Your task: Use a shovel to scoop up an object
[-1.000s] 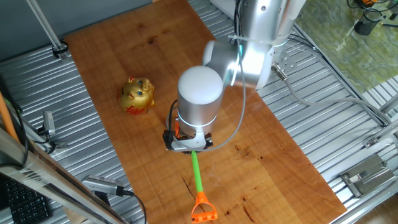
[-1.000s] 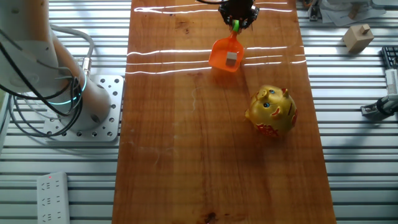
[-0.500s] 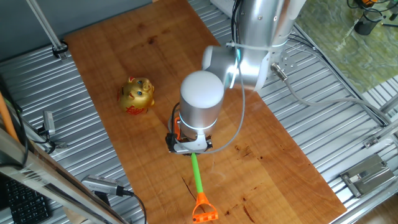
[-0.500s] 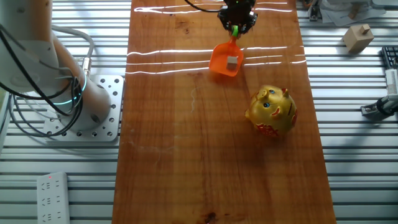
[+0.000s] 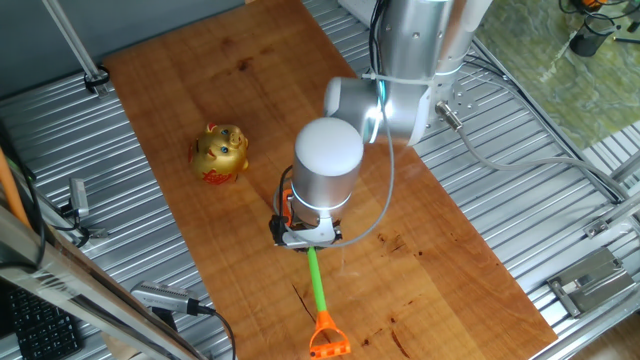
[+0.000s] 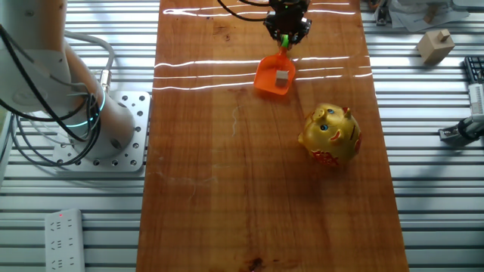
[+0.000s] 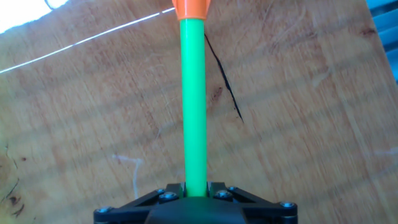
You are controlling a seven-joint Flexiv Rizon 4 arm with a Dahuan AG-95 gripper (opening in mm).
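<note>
My gripper (image 5: 306, 238) is shut on the green shaft of the shovel (image 5: 318, 285), whose orange loop end lies near the board's front edge. In the other fixed view the gripper (image 6: 286, 25) holds the shovel (image 6: 274, 73) with its orange blade raised a little over the board, and the tiny tan cube (image 6: 282, 76) sits in the blade. In the hand view the green shaft (image 7: 193, 93) runs straight up from between the black jaws to an orange collar. The blade and cube are hidden under the arm in the first fixed view.
A golden pig figurine (image 5: 221, 152) with a red base stands left of the arm, and it also shows in the other fixed view (image 6: 330, 134). The wooden board (image 6: 227, 174) lies on ribbed metal. A wooden block (image 6: 434, 45) sits off the board.
The gripper has shifted slightly down toward the board in the first fixed view, carrying the shovel with it. The cube stays in the blade.
</note>
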